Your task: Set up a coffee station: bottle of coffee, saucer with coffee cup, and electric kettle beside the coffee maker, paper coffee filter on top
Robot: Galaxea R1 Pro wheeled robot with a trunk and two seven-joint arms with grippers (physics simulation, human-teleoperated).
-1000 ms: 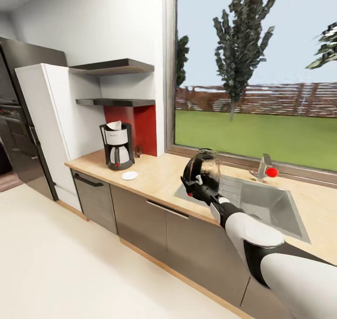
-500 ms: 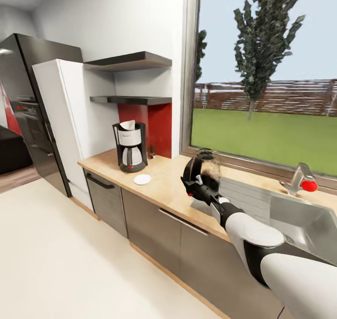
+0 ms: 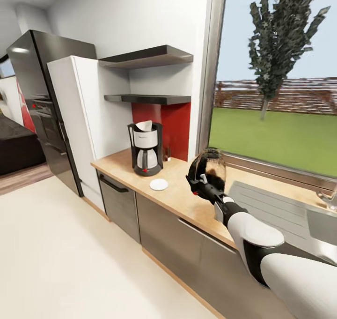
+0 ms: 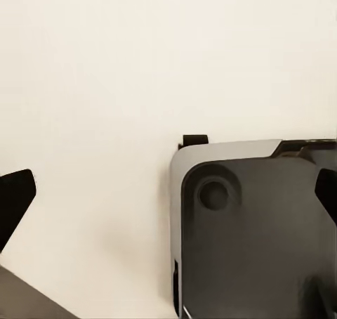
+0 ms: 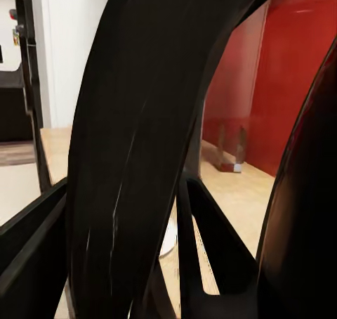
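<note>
Fridge [image 3: 42, 103] stood far left, then the two wall shelves [image 3: 150, 77], bare as far as could be seen. Below them on the table [image 3: 187, 202] sat the coffee maker [image 3: 146, 149] with a paper filter [image 3: 144, 125] on its top, a small dark object just beside it against the red panel, too small to name. The saucer [image 3: 158, 184] lay near the maker, nothing on it. Further right the right tool [image 3: 202, 186] was clamped on the electric kettle [image 3: 209, 168] by its handle, carried above the table edge, apart from the maker; the right wrist view was mostly dark handle up close. Sink [image 3: 299, 216] at far right. The left wrist view showed floor and part of the robot base, left tool tips spread apart, holding nothing. Step in hand, as judged: bringing the kettle to the maker. Next move likely calls for closing in and setting the kettle upright on bare table beside the maker, clear of the saucer.
</note>
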